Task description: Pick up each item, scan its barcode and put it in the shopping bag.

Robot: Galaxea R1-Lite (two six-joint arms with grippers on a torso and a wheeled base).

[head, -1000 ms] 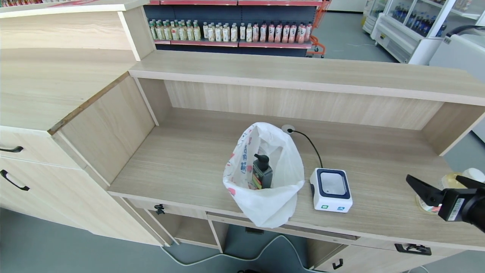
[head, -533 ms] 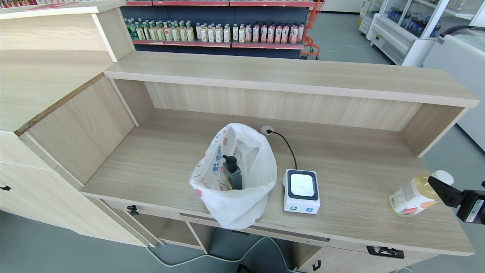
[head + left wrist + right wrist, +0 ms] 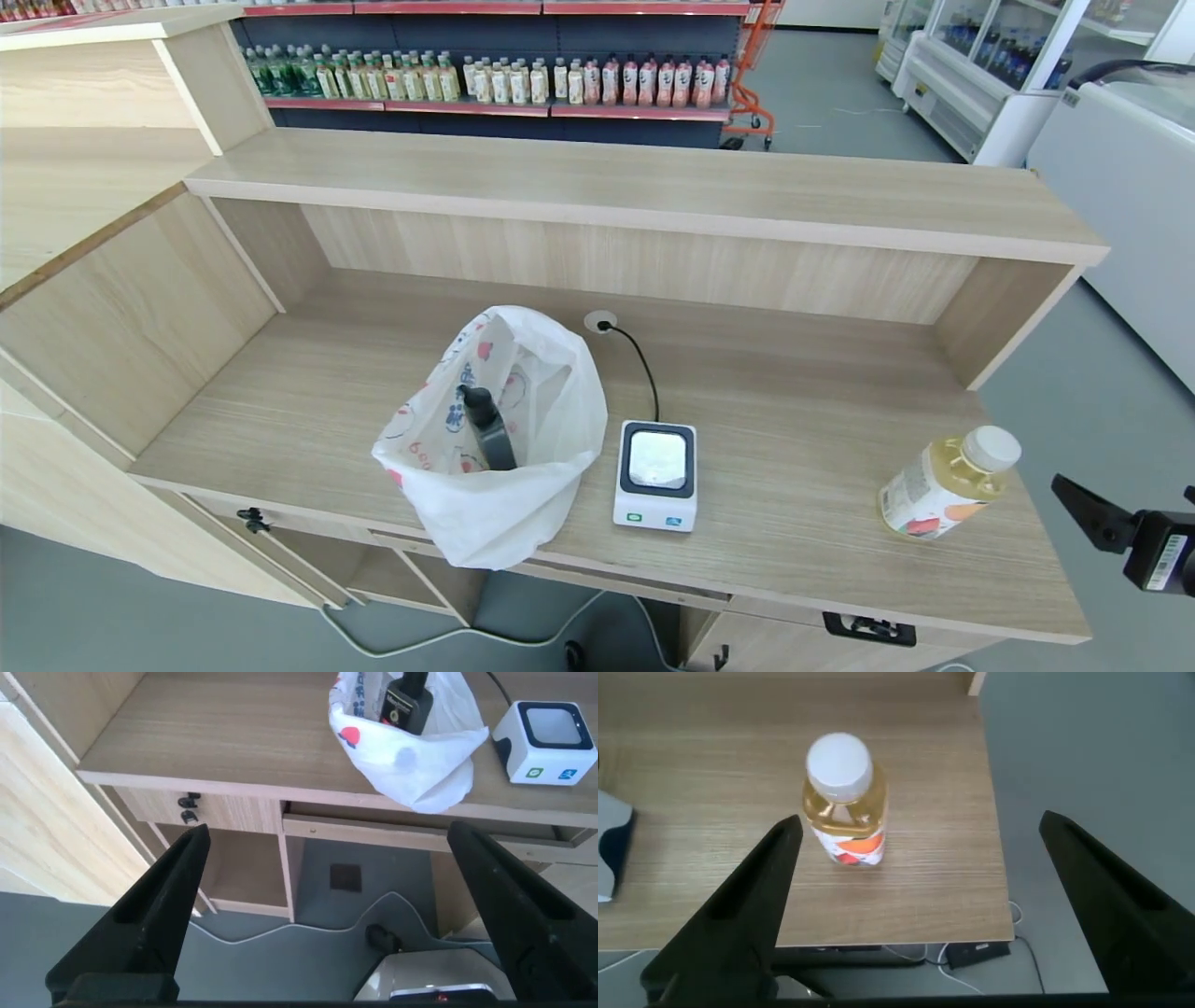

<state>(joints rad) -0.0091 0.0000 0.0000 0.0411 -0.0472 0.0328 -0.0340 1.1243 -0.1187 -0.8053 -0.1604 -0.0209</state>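
Right end effector (image 3: 915,826) spread wide, empty, off right front corner of light wood desk (image 3: 803,439). White-capped clear plastic bottle of yellow drink (image 3: 843,803) stands on desk ahead of it, apart, in line with finger gap. Left end effector (image 3: 327,831) also spread, empty. White plastic shopping bag (image 3: 411,765) ahead of it on desk. White square barcode scanner (image 3: 547,728) just beside bag.

No wording can be read. The white plastic shopping bag (image 3: 490,513) carries blue and red print too small to make out. The pale yellow white-capped drink bottle (image 3: 941,483) wears a white label with an orange-red picture. The white square barcode scanner (image 3: 656,474) shows one green and one blue square mark on its front edge.
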